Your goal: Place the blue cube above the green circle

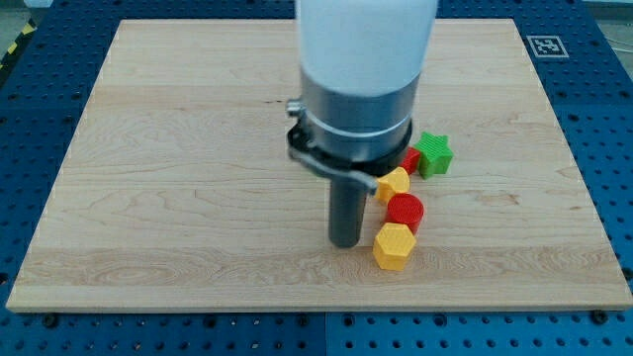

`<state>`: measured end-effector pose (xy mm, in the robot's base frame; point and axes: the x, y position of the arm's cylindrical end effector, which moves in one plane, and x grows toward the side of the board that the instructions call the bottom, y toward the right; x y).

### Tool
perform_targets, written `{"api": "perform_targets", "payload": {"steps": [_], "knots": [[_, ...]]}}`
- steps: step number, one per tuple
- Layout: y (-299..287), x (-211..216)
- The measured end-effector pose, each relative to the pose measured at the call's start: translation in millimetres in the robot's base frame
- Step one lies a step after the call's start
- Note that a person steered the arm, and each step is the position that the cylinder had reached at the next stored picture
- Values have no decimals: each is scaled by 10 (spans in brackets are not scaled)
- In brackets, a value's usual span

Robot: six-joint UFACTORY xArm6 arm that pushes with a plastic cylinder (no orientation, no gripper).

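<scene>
No blue cube or green circle shows in the camera view; the arm's wide body may hide them. My tip [344, 243] rests on the wooden board [178, 148] below the view's middle. Just to its right lies a column of blocks: a yellow hexagon [393, 246] closest to the tip, a red round block [405, 211] above it, then a smaller yellow block [393, 184]. A red block [410, 160] peeks out behind the arm, with a green star [433, 154] to its right.
The arm's white and grey body [361, 69] covers the board's upper middle. A black-and-white marker tag [545, 44] sits at the board's top right corner. Blue perforated table [603, 119] surrounds the board.
</scene>
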<state>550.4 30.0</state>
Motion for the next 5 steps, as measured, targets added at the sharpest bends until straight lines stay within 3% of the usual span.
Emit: {"api": "perform_targets", "payload": {"steps": [5], "knots": [[212, -1092]]}}
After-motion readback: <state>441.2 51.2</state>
